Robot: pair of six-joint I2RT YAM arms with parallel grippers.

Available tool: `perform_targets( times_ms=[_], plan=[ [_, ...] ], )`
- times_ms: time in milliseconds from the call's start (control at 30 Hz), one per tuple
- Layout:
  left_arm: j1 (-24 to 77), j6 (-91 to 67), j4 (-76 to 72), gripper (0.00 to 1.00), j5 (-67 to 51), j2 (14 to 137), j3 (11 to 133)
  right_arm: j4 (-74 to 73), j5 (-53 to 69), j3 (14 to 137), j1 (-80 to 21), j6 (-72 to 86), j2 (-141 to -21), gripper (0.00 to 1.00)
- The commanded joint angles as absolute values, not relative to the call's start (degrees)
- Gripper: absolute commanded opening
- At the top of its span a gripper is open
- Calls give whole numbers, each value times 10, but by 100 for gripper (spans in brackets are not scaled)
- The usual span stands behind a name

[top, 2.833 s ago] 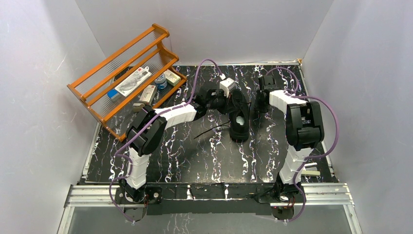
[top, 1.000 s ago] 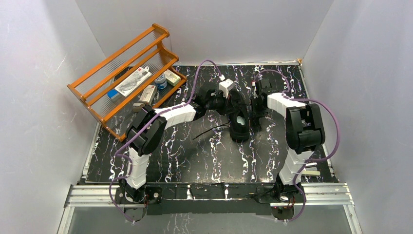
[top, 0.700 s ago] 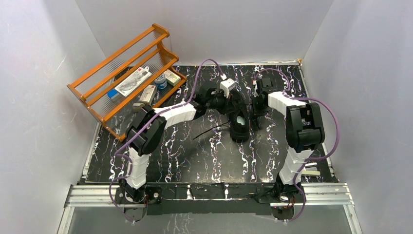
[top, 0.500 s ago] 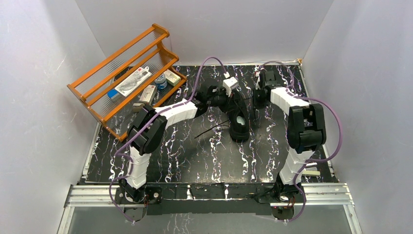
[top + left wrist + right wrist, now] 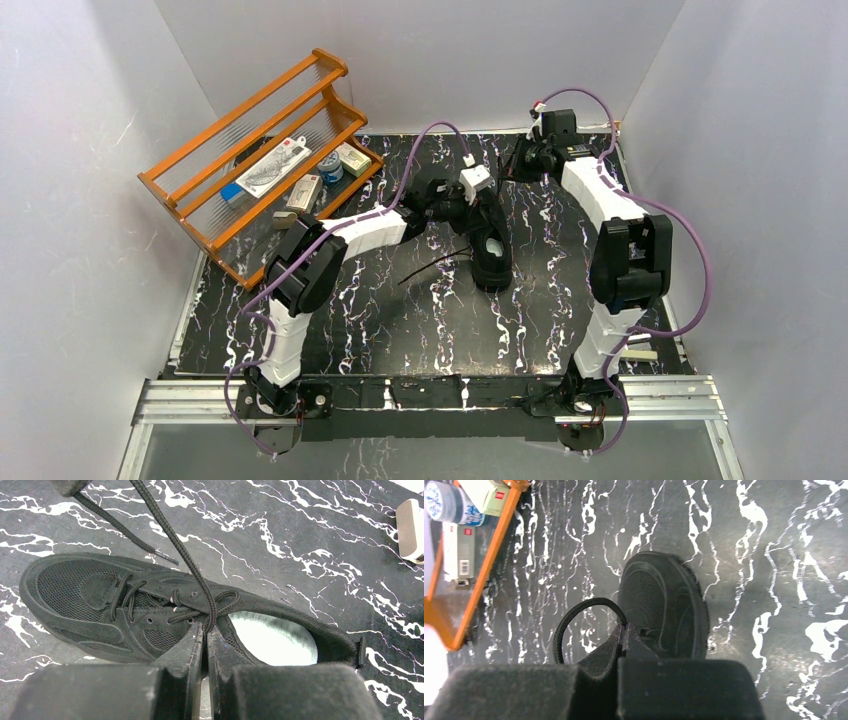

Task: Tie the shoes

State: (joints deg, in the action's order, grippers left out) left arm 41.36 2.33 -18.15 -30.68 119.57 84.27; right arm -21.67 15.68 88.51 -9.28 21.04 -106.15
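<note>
The black sneaker lies mid-table, its pale insole showing. My left gripper hovers over its tongue; in the left wrist view it is shut on a black lace where the laces cross. That lace curves slackly up and away. My right gripper is raised near the back wall. In the right wrist view it is shut on a lace loop, high above the shoe's toe. A free lace end trails left on the table.
An orange wooden rack with small boxes and a tin stands at the back left; it also shows in the right wrist view. A pale block lies beyond the shoe. A white stick lies by the right arm's base. Walls enclose three sides.
My right gripper has risen and pulled back toward the rear wall, its lace still slack. My left gripper stayed almost in place over the shoe. The shoe has barely moved.
</note>
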Motion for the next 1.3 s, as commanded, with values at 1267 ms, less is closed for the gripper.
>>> perform_targets(
  times_ms=[1267],
  plan=[
    [410,8,-234,0,-340,1141,798,-311,194,958,-102,259,-1080,0]
  ],
)
